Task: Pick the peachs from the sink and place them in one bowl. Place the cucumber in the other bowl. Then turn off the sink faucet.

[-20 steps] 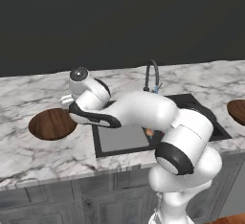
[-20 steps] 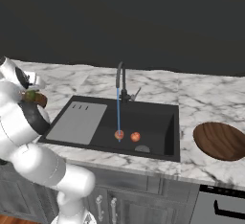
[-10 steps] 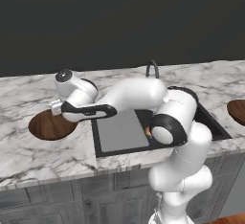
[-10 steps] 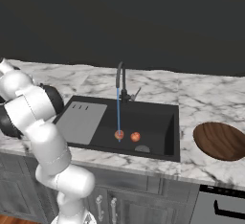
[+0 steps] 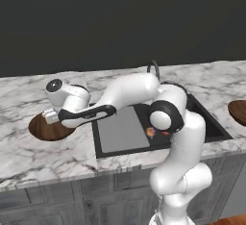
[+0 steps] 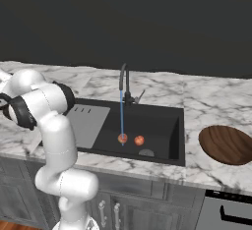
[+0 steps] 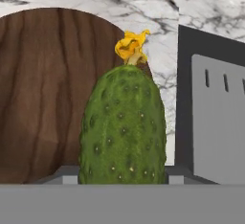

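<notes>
Both fingers [image 7: 67, 178] tight on cucumber [image 7: 123, 128]

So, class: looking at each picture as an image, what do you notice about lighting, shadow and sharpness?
Left base view: flat, even light, black backdrop, soft shading under the arm beside the bowl. Right base view: the sink is very dark, yet the peachs and the faucet with its blue stream stand out. Hand view: the cucumber is close and slightly soft-edged, without glare.
</notes>
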Controlling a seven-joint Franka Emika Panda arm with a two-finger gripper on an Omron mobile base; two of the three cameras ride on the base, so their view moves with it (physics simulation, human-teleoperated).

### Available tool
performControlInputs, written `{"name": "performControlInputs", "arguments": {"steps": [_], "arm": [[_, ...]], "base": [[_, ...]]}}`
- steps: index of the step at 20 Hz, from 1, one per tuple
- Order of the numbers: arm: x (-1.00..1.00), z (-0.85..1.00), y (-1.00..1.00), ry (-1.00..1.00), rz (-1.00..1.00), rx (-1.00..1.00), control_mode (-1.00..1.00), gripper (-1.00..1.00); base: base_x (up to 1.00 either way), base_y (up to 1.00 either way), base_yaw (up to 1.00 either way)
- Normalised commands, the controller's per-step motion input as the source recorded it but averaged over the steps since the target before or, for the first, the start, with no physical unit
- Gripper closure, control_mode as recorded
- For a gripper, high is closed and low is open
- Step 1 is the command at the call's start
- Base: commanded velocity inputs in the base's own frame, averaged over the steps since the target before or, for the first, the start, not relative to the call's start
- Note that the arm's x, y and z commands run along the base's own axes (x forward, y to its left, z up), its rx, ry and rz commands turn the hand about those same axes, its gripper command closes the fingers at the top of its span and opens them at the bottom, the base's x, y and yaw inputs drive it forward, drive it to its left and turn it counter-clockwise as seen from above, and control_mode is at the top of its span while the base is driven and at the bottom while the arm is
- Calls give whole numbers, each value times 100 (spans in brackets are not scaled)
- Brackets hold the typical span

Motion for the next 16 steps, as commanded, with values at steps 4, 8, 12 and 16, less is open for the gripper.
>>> {"name": "performControlInputs", "arguments": {"steps": [4, 8, 12, 16], "arm": [[14, -25, 10, 3, 0, 0, -100, 100], [24, -27, 9, 6, 0, 0, -100, 100], [24, -26, 1, 6, 0, 0, -100, 100], [21, -19, 1, 5, 0, 0, -100, 100]], "base": [[0, 0, 0], [0, 0, 0], [0, 0, 0], [0, 0, 0]]}}
